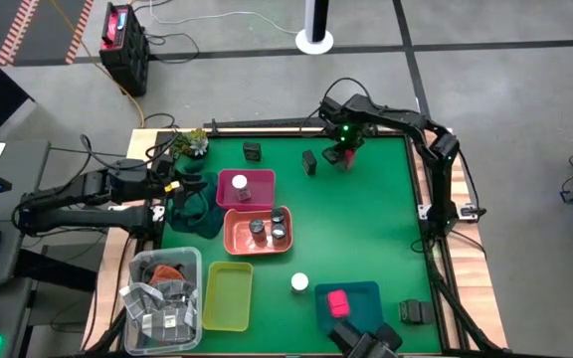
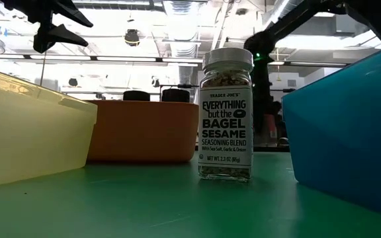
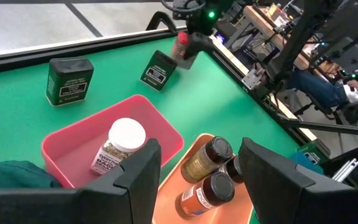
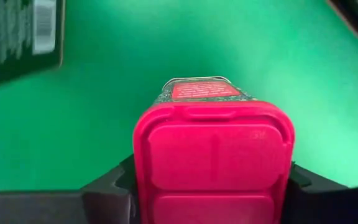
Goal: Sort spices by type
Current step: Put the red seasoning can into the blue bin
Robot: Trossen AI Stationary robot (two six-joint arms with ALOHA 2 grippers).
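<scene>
Right gripper (image 1: 344, 154) at far side of green table (image 1: 366, 229), fingers clamped on either side of bright pink box (image 4: 213, 158); box fills right wrist view, pink lid facing camera, dark finger pads pressed against both its sides. Same box seen from left wrist view as reddish item (image 3: 180, 45) under right arm, just beside tilted dark box (image 3: 158, 70). Second dark box (image 3: 69, 81) upright near far edge, apart from the first. In high view, dark boxes at (image 1: 309, 162) and (image 1: 253, 151), a third dark box (image 1: 415, 311) near right front corner.

Left gripper (image 3: 197, 171) hovering beside trays at left side of table, fingers apart, nothing between them. Left arm (image 1: 88, 199) reaching in from left edge.

Pink tray (image 1: 265, 180) holding one white-capped jar (image 1: 241, 184). Orange tray (image 1: 235, 235) holding grey-lidded jars (image 1: 267, 231), three visible from left wrist. Yellow tray (image 1: 229, 295) in front. Blue tray (image 1: 366, 294) holding another pink box (image 1: 337, 301). Loose white-capped jar (image 1: 299, 283) standing upright on table between yellow and blue trays; label legible in low view (image 2: 225, 116). Clear bin (image 1: 162, 293) of grey packets at front left. Small plant (image 1: 195, 142) at far left corner.
</scene>
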